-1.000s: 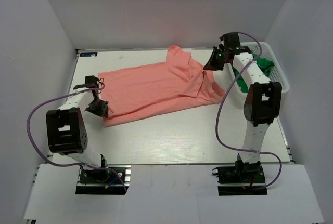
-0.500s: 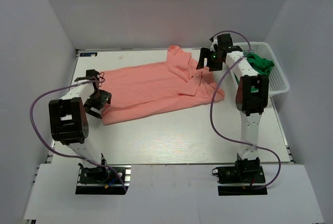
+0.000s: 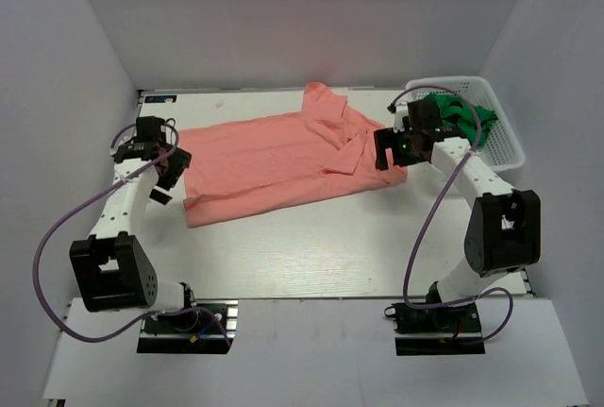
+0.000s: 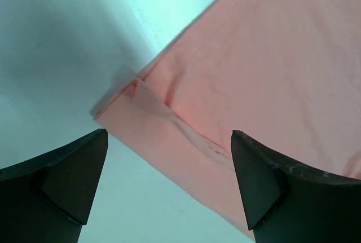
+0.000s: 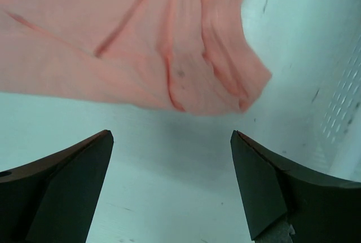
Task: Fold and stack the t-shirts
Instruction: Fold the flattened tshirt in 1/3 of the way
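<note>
1. Top external view, first entry: we record the salmon-pink shirt (image 3: 274, 157) lying partly folded on the table (image 3: 311, 246). Its long axis runs left to right with a slight tilt, hem at the left, collar and sleeves at the right.
2. Second entry: the green garment (image 3: 460, 114) sits bunched in the white basket (image 3: 508, 143) at the far right, apart from the pink cloth. We judge its turn has not come.
3. Left gripper (image 3: 168, 180): we find it at the hem end, jaws spread wide and holding nothing. From its wrist camera the near hem corner (image 4: 121, 101) lies just ahead, in line with the gap between the two fingers. Cloth lies to the right of the corner and bare table to the left.
4. Right gripper (image 3: 392, 150): likewise spread and empty, poised at the near right sleeve (image 5: 225, 79). From its wrist camera the sleeve's edge lies ahead of the fingertips, not between them.
5. Governing relation, in our judgement: each arm is the nearer one to its own end of the long axis. Another fold would call for both to come down on the near edge, left on the hem corner and right on the sleeve. A first lengthwise fold is made, but no stack is begun.
</note>
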Controlling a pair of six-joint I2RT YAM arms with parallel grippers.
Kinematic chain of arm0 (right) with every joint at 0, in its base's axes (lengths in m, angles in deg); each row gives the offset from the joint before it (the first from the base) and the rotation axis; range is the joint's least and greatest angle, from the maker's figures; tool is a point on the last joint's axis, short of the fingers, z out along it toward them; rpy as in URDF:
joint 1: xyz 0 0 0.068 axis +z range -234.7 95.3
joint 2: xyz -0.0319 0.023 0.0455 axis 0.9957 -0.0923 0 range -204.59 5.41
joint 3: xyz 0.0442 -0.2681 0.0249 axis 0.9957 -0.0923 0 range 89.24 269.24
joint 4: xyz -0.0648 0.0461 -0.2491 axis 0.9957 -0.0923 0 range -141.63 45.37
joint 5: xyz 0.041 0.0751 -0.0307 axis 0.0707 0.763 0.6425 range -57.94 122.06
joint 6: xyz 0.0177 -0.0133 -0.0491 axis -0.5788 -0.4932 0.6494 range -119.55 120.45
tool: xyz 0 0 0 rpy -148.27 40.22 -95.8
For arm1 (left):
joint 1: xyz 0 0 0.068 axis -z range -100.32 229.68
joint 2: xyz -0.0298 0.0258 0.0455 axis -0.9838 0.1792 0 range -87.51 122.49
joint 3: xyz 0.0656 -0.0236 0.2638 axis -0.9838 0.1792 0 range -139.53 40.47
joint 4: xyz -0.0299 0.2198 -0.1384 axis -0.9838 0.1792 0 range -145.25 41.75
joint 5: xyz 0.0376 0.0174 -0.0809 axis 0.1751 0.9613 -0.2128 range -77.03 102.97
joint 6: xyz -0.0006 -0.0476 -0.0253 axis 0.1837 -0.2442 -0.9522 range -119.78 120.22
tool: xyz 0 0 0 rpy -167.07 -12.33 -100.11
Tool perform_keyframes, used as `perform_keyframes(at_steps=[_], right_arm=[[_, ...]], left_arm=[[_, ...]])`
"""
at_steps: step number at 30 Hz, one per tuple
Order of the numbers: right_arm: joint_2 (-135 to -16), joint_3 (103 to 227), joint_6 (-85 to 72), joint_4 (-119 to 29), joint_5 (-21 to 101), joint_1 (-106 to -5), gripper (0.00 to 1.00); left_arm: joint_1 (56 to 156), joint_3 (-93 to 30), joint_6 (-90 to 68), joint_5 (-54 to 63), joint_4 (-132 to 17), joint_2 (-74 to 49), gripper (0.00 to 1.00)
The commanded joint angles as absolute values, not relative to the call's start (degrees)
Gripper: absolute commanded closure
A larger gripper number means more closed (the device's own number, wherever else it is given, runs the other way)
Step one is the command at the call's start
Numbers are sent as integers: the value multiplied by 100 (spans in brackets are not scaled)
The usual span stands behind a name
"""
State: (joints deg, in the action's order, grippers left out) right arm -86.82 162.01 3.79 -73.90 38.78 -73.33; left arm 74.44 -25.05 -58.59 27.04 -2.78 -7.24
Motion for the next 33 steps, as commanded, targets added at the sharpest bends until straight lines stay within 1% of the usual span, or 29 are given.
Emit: perform_keyframes(at_steps=[1, 5, 6, 8, 11, 12, 13, 16, 17, 19, 20, 24, 27, 28, 32, 33], right_arm=[[-8740, 15745, 783, -7267, 3330, -7249, 10], [-8960, 15762, 819, -7179, 2916, -7108, 10], [-9039, 15823, 836, -7118, 2916, -7082, 10], [-9363, 16007, 775, -7021, 2741, -7020, 10], [-9688, 16201, 609, -6889, 2346, -6976, 11], [-9751, 16332, 538, -6862, 2040, -6950, 11], [-9804, 16359, 468, -6862, 1950, -6967, 11], [-10137, 16561, 301, -7001, 1642, -6994, 14], [-10277, 16675, 248, -7055, 1406, -6985, 18], [-10427, 16789, 99, -7186, 1028, -7011, 23], [-10480, 16825, 81, -7187, 913, -7029, 32], [-10577, 17044, -262, -7266, 97, -7055, 40], [-10604, 17124, -385, -7310, -89, -7090, 46], [-10595, 17194, -394, -7319, -160, -7108, 47], [-10665, 17414, -386, -7468, -231, -7108, 47], [-10657, 17414, -368, -7460, -161, -7117, 45]], left_arm=[[7467, -2414, -5446, 2301, -821, -867, 0], [7668, -1808, -5392, 1362, -1752, -648, 0], [7669, -1615, -5392, 1228, -2059, -578, 0], [7905, -1561, -5392, 1060, -2219, -315, 0], [8082, -1621, -5392, 1279, -2272, -94, 0], [8169, -1622, -5392, 1367, -2334, -15, 0], [8170, -1622, -5453, 1611, -2386, -15, 0], [8223, -1368, -5585, 1781, -2640, 38, 0], [8223, -1306, -5586, 1850, -2642, 116, 0], [8170, -1375, -5665, 1964, -2477, 335, 0], [8109, -1428, -5726, 1965, -2344, 441, 0], [8109, -1621, -5840, 2385, -1703, 899, 0], [8056, -1622, -5902, 2623, -1412, 1013, 0], [8056, -1561, -5902, 2624, -1411, 1014, 0], [8056, -1508, -5955, 2782, -1175, 1014, 0], [8056, -1508, -5955, 2782, -1174, 1014, 0]])
